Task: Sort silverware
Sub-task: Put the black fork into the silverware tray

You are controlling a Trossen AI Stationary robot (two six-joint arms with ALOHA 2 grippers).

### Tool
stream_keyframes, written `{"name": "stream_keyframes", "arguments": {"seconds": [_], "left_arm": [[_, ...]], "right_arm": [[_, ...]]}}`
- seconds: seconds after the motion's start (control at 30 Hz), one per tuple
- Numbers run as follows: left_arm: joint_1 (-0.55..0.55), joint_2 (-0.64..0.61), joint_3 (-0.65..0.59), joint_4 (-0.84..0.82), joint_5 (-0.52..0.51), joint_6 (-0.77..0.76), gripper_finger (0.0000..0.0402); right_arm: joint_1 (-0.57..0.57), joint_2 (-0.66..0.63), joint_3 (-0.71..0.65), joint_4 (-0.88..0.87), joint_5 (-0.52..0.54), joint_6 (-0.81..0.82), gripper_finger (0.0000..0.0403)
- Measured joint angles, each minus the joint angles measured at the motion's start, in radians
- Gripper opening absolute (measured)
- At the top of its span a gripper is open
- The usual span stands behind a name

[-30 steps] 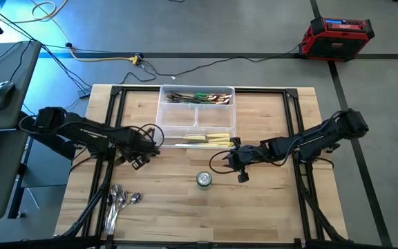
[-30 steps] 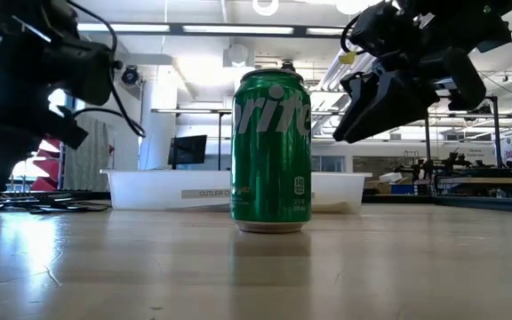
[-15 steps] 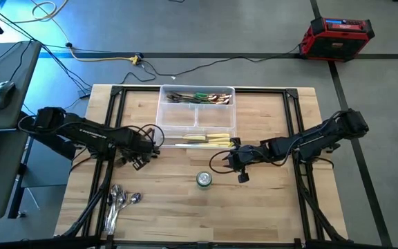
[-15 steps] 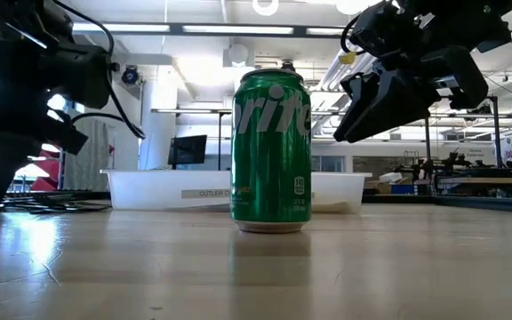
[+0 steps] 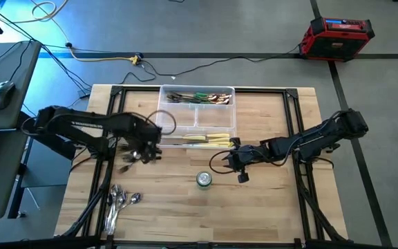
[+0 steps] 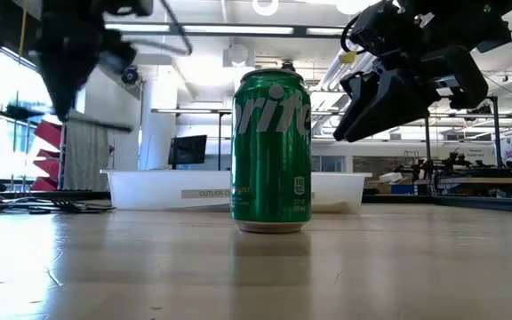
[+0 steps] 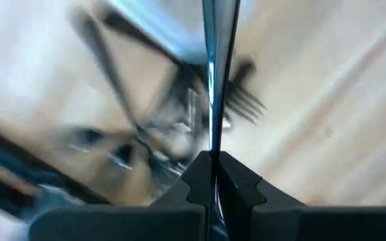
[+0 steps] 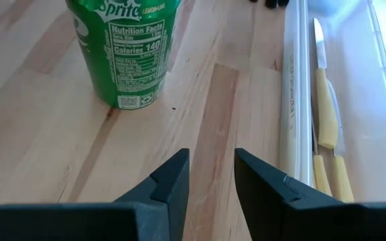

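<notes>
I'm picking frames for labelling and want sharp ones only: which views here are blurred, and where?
Left wrist view: background streaked, only the left gripper and its utensil sharp. Low view: left arm smeared. High view: blur around the left gripper. Right wrist view: crisp, can label readable.

Wooden table [image 5: 268, 200]: tray [image 5: 197, 127], can [image 5: 204, 180], spoons [image 5: 119, 200].

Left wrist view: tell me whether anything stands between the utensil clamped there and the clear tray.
Only loose utensils do. The left gripper holds a slim metal utensil beside the tray's left wall, with forks and other utensils lying on the table between them. The green can stands off that line, nearer the right gripper.
</notes>
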Motion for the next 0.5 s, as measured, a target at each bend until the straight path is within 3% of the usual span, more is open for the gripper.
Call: {"name": "stream_keyframes", "arguments": {"seconds": [0.2, 0.33, 0.5], "left_arm": [[0.151, 0.082, 0.175, 0.078, -0.208, 0.359, 0.0000], [0.271, 0.188, 0.220, 0.279, -0.292, 0.675, 0.0000], [0.392, 0.364, 0.257, 0.599, -0.305, 1.107, 0.0000]], "right_arm": [[-0.001, 0.000, 0.000, 0.028, 0.001, -0.028, 0.0103], [-0.001, 0.000, 0.000, 0.033, 0.001, -0.030, 0.0103], [-0.001, 0.000, 0.000, 0.030, 0.001, -0.028, 0.0103]]}}
